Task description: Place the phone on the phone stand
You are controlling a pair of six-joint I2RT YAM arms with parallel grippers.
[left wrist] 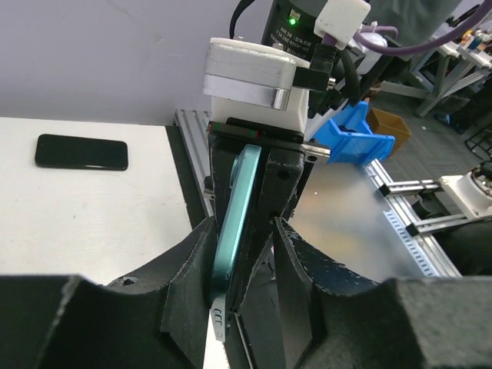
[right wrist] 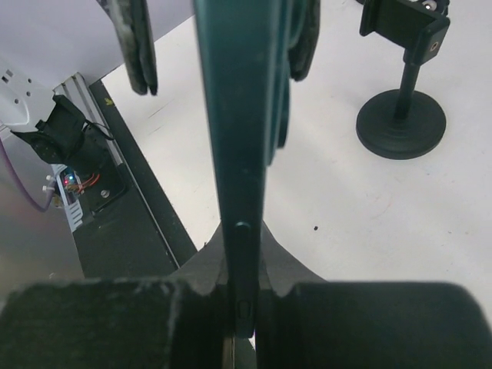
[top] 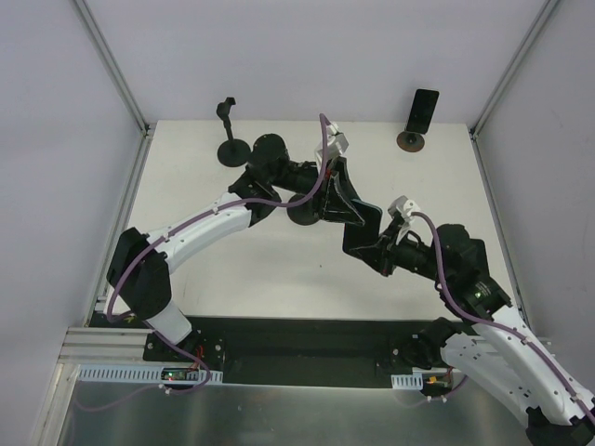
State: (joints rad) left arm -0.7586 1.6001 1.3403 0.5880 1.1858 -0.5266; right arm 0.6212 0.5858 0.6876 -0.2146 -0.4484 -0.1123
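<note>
**Phone held mid-air between both arms; stand not yet reached**

The phone (left wrist: 234,223) is off the tabletop (top: 307,269), held on edge where the two arms meet. The right jaws (right wrist: 243,265) are pressed onto its lower end and carry it. The left jaws (left wrist: 243,227) are spread around its other end. One finger (right wrist: 138,46) stands plainly apart from the phone's face, and the other is close against it.

Judging by this, the pickup is done and a hand-over is under way. The left jaws have yet to close, the right jaws have yet to let go, and the carry and the seating are all left.

The stand (right wrist: 403,92) is empty and upright, its clamp on top. It is well apart from the jaws, beyond the left jaws and off to the side.

A second phone (top: 423,110) stands on a small base beyond the right jaws, at the back. It is not in the way.

I see no loose thing between the jaws and the stand. The left arm's own links lie along that path, and the meeting arms leave little room.
</note>
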